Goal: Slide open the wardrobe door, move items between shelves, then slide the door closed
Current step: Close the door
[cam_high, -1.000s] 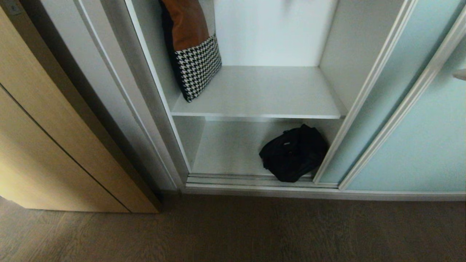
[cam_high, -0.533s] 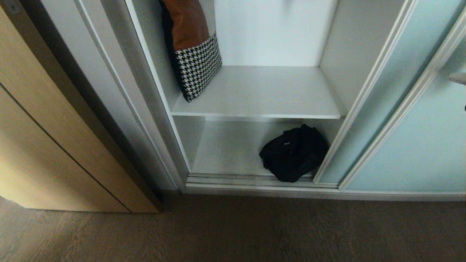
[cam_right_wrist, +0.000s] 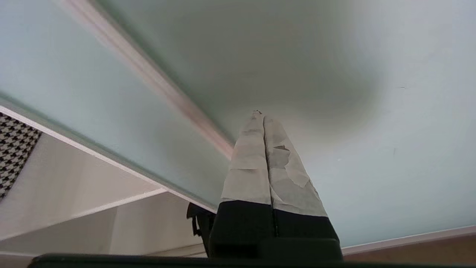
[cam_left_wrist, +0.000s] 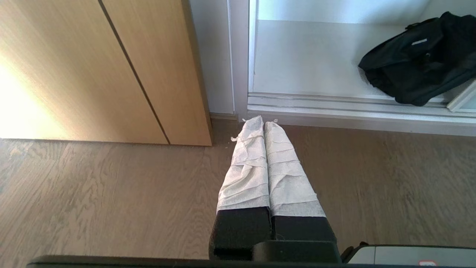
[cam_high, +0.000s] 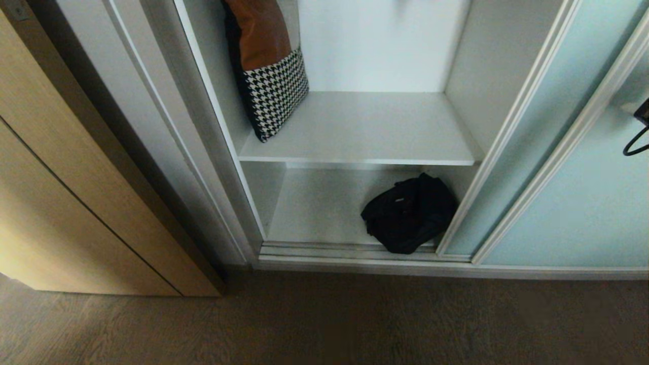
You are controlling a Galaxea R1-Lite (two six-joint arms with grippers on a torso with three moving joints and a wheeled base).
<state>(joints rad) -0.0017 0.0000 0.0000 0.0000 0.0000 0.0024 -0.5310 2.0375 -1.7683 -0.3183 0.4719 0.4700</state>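
The wardrobe is seen open in the head view, with the sliding door (cam_high: 512,152) pushed to the right half of the frame, its pale blue glass edged by a thin silver frame. 2 shelves are visible in the opening: the upper shelf (cam_high: 370,126) at the centre of the frame and the lower shelf (cam_high: 319,208) beneath it. The black bag (cam_high: 408,213) is found on the lower shelf, at its right front corner, just beside the edge of the sliding door. A cushion (cam_high: 268,66) in brown with a black-and-white check is leaned against the left wall on the upper shelf, in the upper centre of the frame.

The right gripper (cam_right_wrist: 263,117) is shown in its wrist view with both taped fingers pressed together, fully closed, and nothing is held between them. The tips are pointed at the frosted glass of the door, very near it; contact cannot be told. In the head view only a dark part of the right arm (cam_high: 640,126) is caught at the right edge, in front of the glass.

The left gripper (cam_left_wrist: 264,121) is closed too and empty, held low above the wood floor (cam_left_wrist: 111,193), near the wardrobe's bottom track (cam_left_wrist: 353,108). A light wood cabinet (cam_high: 76,203) is seen at the left.
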